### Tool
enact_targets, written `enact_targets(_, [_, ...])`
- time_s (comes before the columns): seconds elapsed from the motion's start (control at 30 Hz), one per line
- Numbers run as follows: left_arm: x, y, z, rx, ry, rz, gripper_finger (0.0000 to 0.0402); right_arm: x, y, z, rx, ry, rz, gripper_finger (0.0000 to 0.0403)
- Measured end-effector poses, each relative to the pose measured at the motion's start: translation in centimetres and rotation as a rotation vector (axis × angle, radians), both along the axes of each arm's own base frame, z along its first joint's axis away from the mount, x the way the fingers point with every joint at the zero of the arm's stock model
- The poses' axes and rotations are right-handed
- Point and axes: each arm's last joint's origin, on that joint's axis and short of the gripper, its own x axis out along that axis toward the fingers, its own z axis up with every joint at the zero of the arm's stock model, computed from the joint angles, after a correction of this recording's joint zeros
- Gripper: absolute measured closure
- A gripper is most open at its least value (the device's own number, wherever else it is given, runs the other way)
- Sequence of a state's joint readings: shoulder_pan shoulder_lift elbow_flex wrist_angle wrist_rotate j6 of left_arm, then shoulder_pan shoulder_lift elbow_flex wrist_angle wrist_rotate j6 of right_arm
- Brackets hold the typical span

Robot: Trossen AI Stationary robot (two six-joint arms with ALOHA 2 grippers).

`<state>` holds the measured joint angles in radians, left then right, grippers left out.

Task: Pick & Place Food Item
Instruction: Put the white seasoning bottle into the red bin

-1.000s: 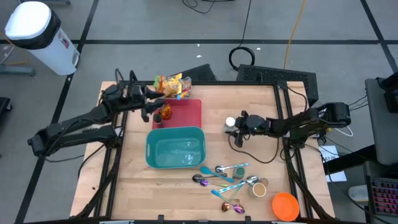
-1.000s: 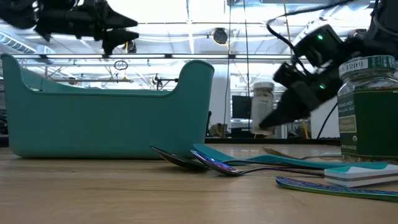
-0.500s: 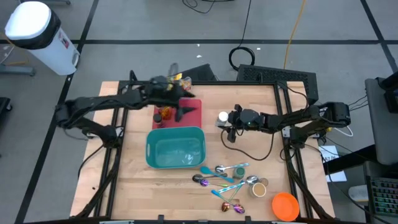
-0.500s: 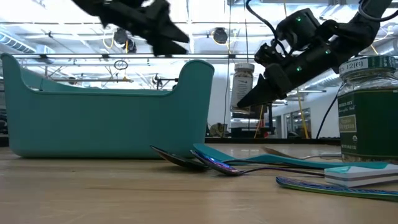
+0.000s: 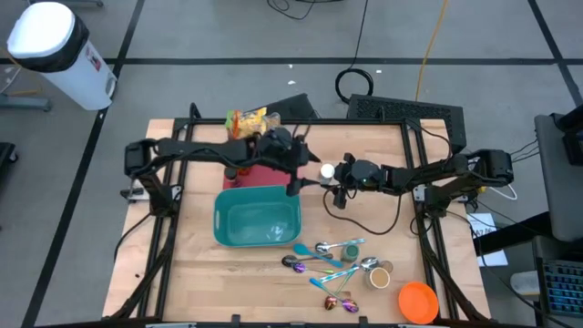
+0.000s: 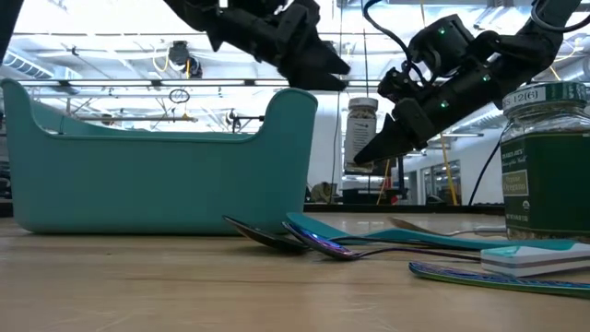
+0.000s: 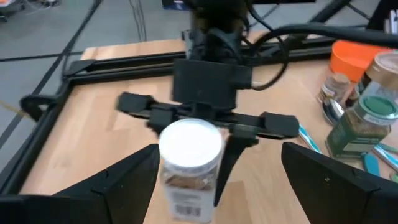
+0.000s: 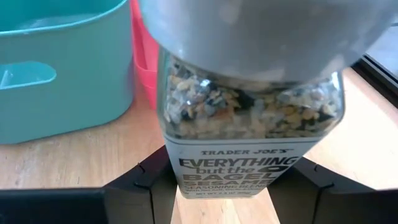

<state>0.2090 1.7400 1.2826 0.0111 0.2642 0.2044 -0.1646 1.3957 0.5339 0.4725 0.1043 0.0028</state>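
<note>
A clear seasoning jar point(image 8: 245, 118) with a white lid point(image 7: 189, 144) and a printed label hangs over the table's middle, just right of the red tray point(image 5: 281, 157). My right gripper point(image 5: 337, 175) is shut on it. My left gripper point(image 5: 296, 169) reaches in from the left, a little short of the jar. It is open, and in the left wrist view its fingers point(image 7: 127, 180) show wide apart on either side of the jar without touching it. A teal bin point(image 5: 258, 219) stands in front of the tray. My right gripper pinches the jar's lower body at the label's two sides point(image 8: 186, 177) between its two fingers point(image 8: 134, 186). The fingers come slanting down from the table's right side. The jar point(image 6: 361, 134) stands upright in the hold, lifted clear of the table.
A yellow snack bag point(image 5: 250, 123) lies at the far edge, and an orange item point(image 5: 241, 167) sits on the tray. Several spoons point(image 5: 328, 255), a green-lidded jar point(image 6: 544, 161) and an orange lid point(image 5: 417, 301) crowd the near right. Bare wood lies right of the bin.
My left gripper has swung from the tray's far left corner across the tray toward the table's right, up to the jar. My right gripper has raised the jar and carried it a little toward the left, keeping it upright.
</note>
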Motion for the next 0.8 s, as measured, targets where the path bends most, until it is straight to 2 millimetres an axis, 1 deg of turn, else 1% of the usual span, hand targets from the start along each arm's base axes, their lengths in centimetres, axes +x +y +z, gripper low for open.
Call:
enact_targets(0.13, [1.2, -0.6, -1.0, 0.007, -0.02, -0.02, 0.006, 0.0, 0.0, 0.0, -0.013, 0.002, 0.008, 0.0213])
enact_targets(0.3, [2.0, -0.5, -2.2, 0.001, -0.032, -0.019, 0.0066, 0.1, 0.3, 0.1, -0.016, -0.006, 0.017, 0.0213])
enact_targets(0.43, [2.1, -0.5, -2.2, 0.007, -0.036, -0.017, 0.0065, 0.1, 0.5, 0.1, -0.017, -0.011, 0.026, 0.0213])
enact_targets(0.6, [2.1, -0.2, -2.2, 0.043, -0.033, 0.064, 0.0069, 0.2, 0.7, 0.2, -0.018, -0.018, 0.036, 0.0213])
enact_targets(0.8, [2.1, -0.1, -2.4, 0.042, -0.024, 0.07, 0.0072, 0.3, 1.1, 0.3, -0.032, -0.028, 0.062, 0.0213])
